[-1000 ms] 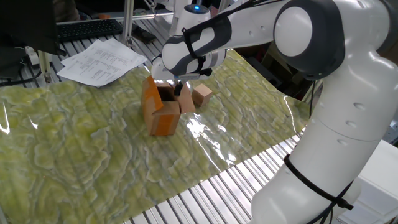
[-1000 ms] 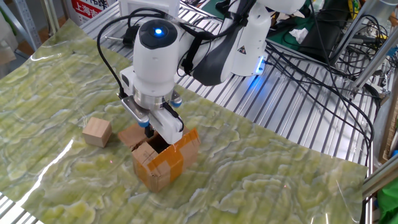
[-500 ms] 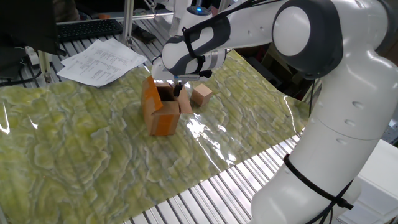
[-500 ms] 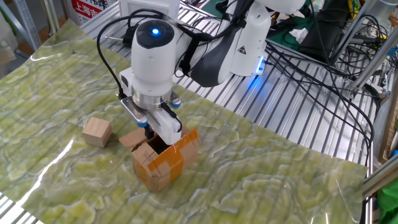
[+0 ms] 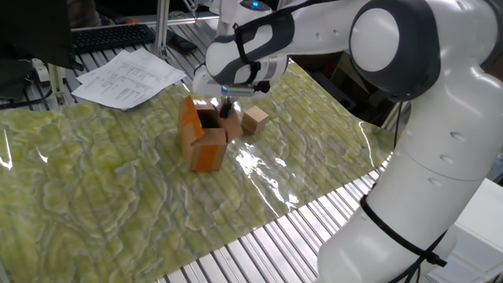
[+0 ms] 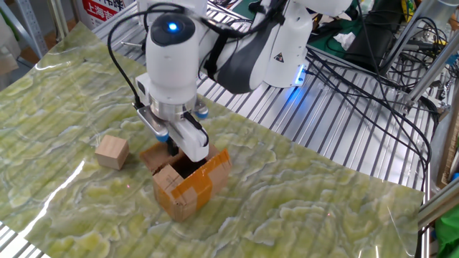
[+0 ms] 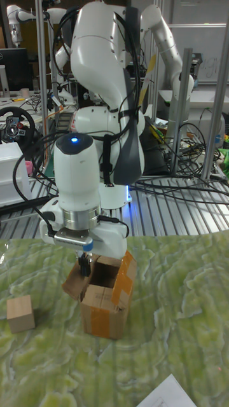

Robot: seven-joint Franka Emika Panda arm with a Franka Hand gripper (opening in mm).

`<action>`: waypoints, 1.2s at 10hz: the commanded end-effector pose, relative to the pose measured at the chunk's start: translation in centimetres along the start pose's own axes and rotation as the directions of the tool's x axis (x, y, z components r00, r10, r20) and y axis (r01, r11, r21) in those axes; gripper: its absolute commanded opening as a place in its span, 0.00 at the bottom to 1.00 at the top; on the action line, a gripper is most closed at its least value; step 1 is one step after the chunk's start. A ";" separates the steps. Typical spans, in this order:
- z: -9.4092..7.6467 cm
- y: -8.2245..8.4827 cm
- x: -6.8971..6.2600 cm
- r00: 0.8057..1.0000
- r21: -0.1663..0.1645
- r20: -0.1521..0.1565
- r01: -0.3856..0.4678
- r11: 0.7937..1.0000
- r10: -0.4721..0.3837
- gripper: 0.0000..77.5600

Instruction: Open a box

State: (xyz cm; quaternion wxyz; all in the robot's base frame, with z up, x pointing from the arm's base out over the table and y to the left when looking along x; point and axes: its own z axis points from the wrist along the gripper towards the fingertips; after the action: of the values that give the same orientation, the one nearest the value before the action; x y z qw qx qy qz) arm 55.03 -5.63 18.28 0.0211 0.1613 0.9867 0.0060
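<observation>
The box [image 5: 201, 143] stands upright on the green cloth, orange-brown with taped sides, its top flaps spread outward and its dark inside showing [image 6: 185, 183] [image 7: 105, 297]. My gripper [image 5: 226, 108] hangs just above the box's open top, at the edge nearest the tan cube. Its fingers look pressed together with nothing between them [image 6: 174, 148]. In the tall fixed view the dark fingertips of the gripper [image 7: 83, 260] sit over the box's rear left corner, beside a flap folded outward.
A small plain tan cube [image 5: 255, 119] [image 6: 112, 151] [image 7: 20, 313] lies on the cloth a short way from the box. Printed papers [image 5: 129, 76] and a keyboard [image 5: 110, 36] lie beyond the cloth's far edge. Cables [image 6: 373, 64] trail over the metal slats.
My gripper has risen very slightly above the box's opening. The box and the cube have stayed in place.
</observation>
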 end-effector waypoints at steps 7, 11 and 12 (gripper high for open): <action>-1.9 4.3 0.6 0.996 -0.002 -0.009 -0.091 0.996 0.091 0.00; -1.2 5.4 0.6 0.993 -0.009 -0.008 -0.116 0.993 0.116 0.00; -1.2 5.7 0.5 0.992 -0.014 -0.012 -0.125 0.992 0.125 0.00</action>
State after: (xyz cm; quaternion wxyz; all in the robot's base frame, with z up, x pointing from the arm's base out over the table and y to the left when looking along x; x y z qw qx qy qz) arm 55.89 -0.59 19.45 0.0167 0.2144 0.9766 0.0105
